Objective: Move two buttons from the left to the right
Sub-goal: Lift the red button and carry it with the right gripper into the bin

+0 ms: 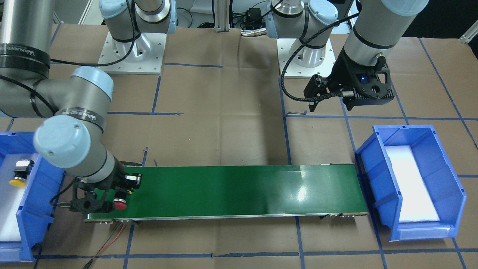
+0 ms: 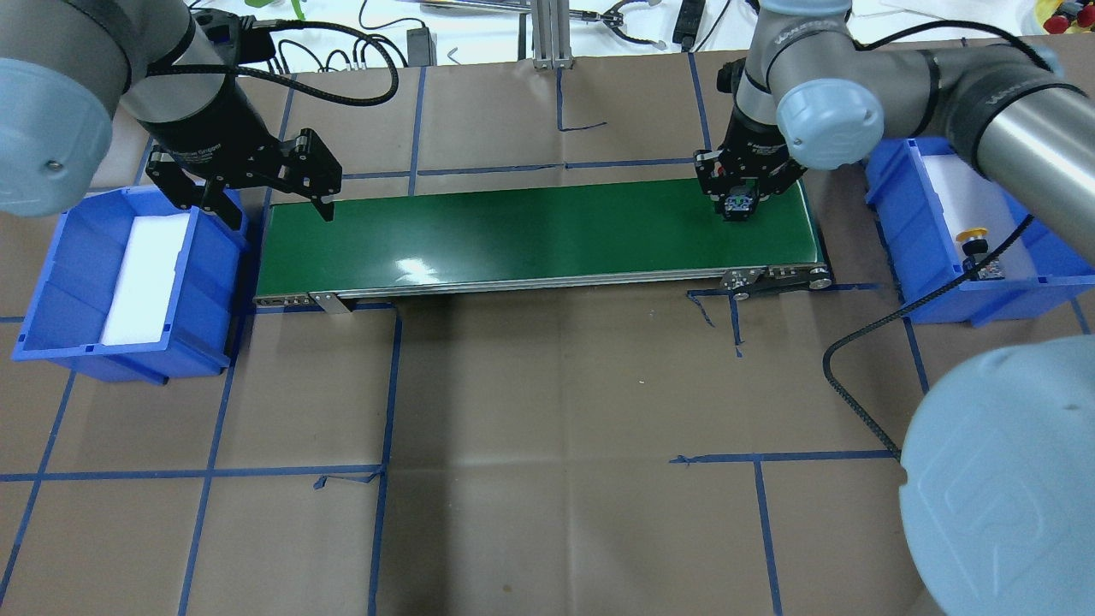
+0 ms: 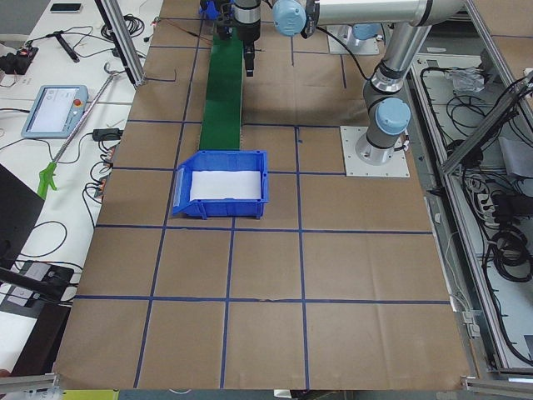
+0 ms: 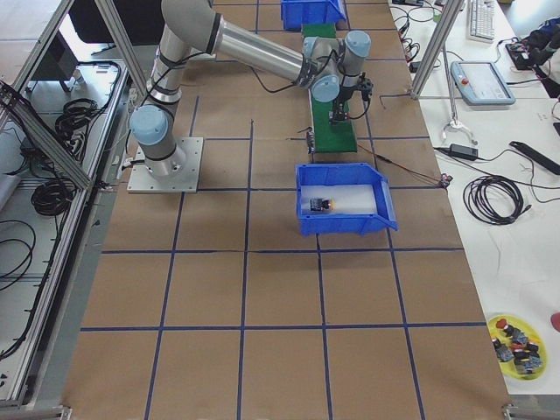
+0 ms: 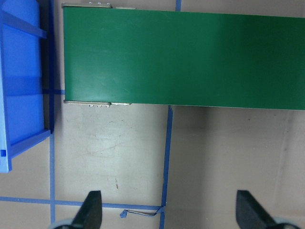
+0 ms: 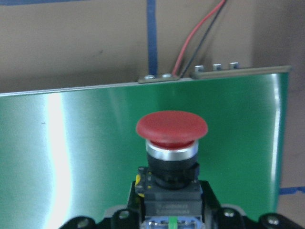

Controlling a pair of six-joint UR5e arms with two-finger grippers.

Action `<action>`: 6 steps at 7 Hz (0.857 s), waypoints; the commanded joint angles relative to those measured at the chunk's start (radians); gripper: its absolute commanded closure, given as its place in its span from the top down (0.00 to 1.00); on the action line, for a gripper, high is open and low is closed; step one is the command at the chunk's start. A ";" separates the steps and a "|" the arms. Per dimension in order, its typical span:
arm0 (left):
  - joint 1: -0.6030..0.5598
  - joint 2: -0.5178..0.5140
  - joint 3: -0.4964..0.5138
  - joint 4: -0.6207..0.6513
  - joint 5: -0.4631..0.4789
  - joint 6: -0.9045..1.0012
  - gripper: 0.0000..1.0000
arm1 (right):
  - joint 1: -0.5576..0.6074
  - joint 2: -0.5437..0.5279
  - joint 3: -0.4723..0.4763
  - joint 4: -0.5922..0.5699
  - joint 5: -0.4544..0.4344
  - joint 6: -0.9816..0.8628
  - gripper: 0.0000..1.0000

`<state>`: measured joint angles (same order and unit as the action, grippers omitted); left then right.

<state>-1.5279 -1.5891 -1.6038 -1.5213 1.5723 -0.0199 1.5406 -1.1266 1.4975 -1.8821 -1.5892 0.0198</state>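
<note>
Red button (image 1: 120, 204) is clamped by its black body in the right gripper (image 2: 741, 204), low at the belt (image 1: 242, 190) end. The yellow button (image 1: 20, 174) lies in the bin (image 1: 37, 186) close by. The left gripper (image 2: 275, 205) has its fingers wide apart, holding nothing. Both buttons look small, hard and light, so I'd grab the blocky body, not the slippy cap.

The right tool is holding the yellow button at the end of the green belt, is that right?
Not quite: the right tool holds the red button, not the yellow one, at the end of the green belt. The right wrist view shows its red cap clearly. The yellow button lies in the blue bin nearby.
</note>
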 commanded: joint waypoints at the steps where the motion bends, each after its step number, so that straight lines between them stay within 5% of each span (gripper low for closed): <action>1: 0.000 0.001 -0.002 0.001 0.000 0.000 1.00 | -0.130 -0.096 -0.060 0.101 -0.034 -0.157 0.07; 3: 0.000 0.001 -0.002 0.001 0.000 0.000 1.00 | -0.248 -0.157 -0.068 0.155 -0.029 -0.329 0.07; 6: 0.000 0.003 -0.004 0.001 -0.002 0.000 1.00 | -0.372 -0.075 -0.130 0.138 -0.018 -0.460 0.07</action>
<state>-1.5279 -1.5867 -1.6071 -1.5202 1.5709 -0.0199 1.2000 -1.2525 1.4045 -1.7380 -1.6089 -0.3970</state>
